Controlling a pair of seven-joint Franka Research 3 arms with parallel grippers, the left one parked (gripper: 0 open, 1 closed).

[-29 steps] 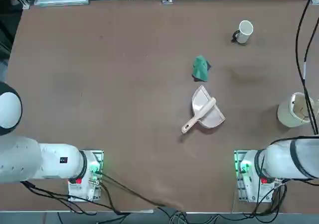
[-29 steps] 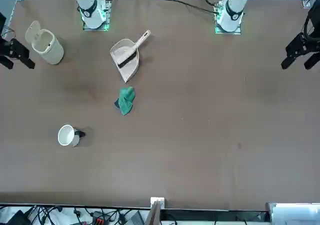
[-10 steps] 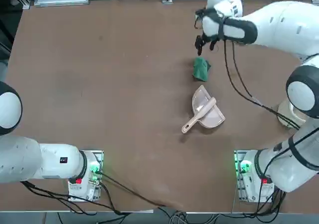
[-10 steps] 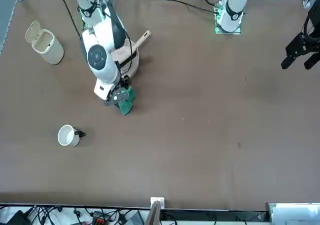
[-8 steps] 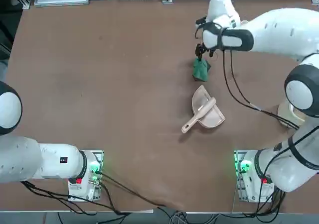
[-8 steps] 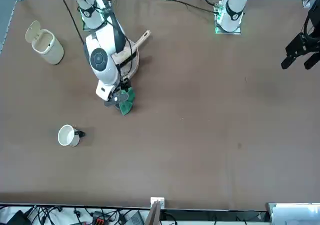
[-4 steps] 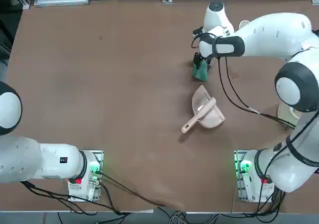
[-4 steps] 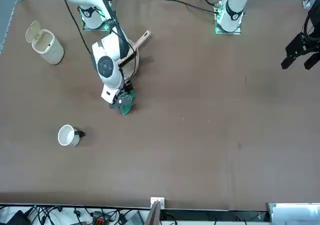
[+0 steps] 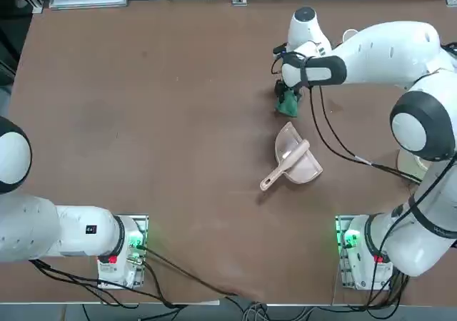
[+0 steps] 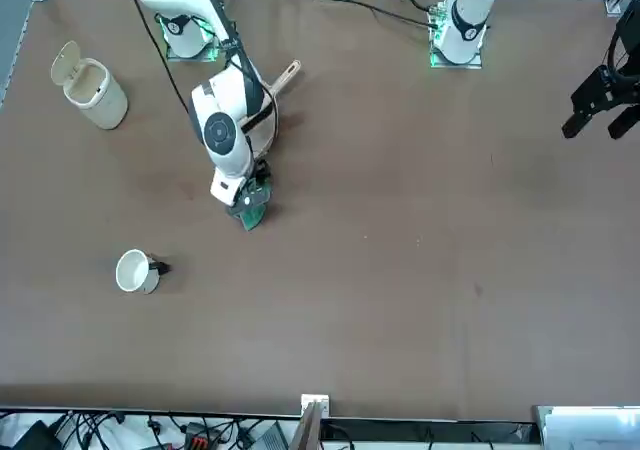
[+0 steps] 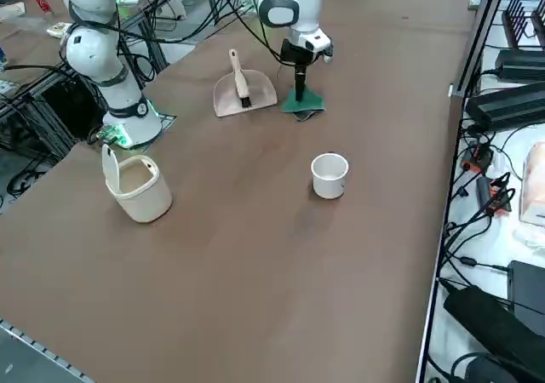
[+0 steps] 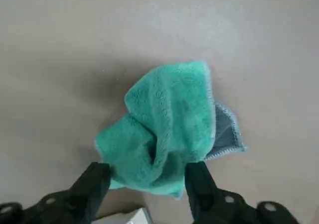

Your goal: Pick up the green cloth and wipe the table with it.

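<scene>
Jaws (image 12: 147, 176) of rt gripper apart astride green cloth (image 12: 169, 129) edge per wrist cam; arm-hidden from top

Green cloth (image 12: 169, 129): small fleecy rag, crumpled into a loose heap with a fold down the middle; a grey-blue edge shows on one side. It lies flat on the table (image 9: 143, 121), a little right of the middle of the overhead view, just beyond the tip of the dustpan and apart from it. Partly hidden under the arm from above; only a green patch (image 9: 288, 105) shows. Table: large matte brown top, flat, fills most of the view.
</scene>
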